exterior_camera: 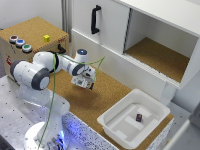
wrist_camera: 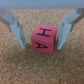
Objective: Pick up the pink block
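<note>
The pink block [wrist_camera: 45, 38] is a small bright pink cube with dark letters on its faces, resting on the cork surface [wrist_camera: 42, 67]. In the wrist view it sits between my two fingers [wrist_camera: 17, 31], with a small gap on each side. My gripper [wrist_camera: 41, 45] is open around it. In the exterior view my gripper [exterior_camera: 86, 83] is down low over the cork surface [exterior_camera: 100, 97], and the pink block is hidden behind it.
A yellow cube [exterior_camera: 46, 38] sits on a cork-topped box [exterior_camera: 30, 30] with coloured buttons [exterior_camera: 20, 43]. A dark maroon cube [exterior_camera: 139, 118] lies in a white tray [exterior_camera: 112, 118]. A white cabinet [exterior_camera: 165, 35] with an open compartment stands behind.
</note>
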Robot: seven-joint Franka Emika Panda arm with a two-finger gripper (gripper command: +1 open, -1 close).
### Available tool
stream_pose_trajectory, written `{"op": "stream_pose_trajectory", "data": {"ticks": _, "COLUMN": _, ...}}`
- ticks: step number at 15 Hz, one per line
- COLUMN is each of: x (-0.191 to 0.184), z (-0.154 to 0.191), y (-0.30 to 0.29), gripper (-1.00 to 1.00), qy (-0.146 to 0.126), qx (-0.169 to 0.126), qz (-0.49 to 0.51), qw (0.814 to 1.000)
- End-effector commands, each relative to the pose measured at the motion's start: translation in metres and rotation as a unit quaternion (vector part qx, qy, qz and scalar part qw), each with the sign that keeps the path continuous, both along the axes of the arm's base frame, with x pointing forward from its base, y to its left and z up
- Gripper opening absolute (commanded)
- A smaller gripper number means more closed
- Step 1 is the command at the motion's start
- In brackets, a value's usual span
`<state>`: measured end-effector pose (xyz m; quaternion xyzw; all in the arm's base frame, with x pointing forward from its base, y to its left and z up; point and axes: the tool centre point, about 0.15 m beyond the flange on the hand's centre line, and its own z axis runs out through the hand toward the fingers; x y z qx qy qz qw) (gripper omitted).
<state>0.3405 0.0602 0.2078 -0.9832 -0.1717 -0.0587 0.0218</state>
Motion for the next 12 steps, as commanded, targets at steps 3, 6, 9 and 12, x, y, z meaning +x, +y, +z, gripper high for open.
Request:
{"op": "stream_pose_trajectory", "data": {"ticks": 3, "x": 0.016, "z": -0.005, "y": 0.004, "gripper": -1.0, "qy": 0.017, "qx": -0.009, "qz": -0.011, "qw": 1.0}}
{"op": "stream_pose_trajectory", "data": {"ticks": 6, "x": 0.015, "z": 0.012, "y": -0.008, "gripper": -1.0, "qy": -0.001, "qx": -0.023, "qz": -0.022, "qw": 0.999}}
{"op": "stream_pose_trajectory", "data": {"ticks": 9, "x": 0.011, "z": 0.05, "y": -0.028, "gripper": -1.0, "qy": -0.021, "qx": -0.032, "qz": -0.025, "qw": 0.999}}
{"op": "stream_pose_trajectory", "data": {"ticks": 12, "x": 0.011, "z": 0.084, "y": -0.05, "gripper": -1.0, "qy": -0.019, "qx": -0.02, "qz": 0.0, "qw": 1.0}}
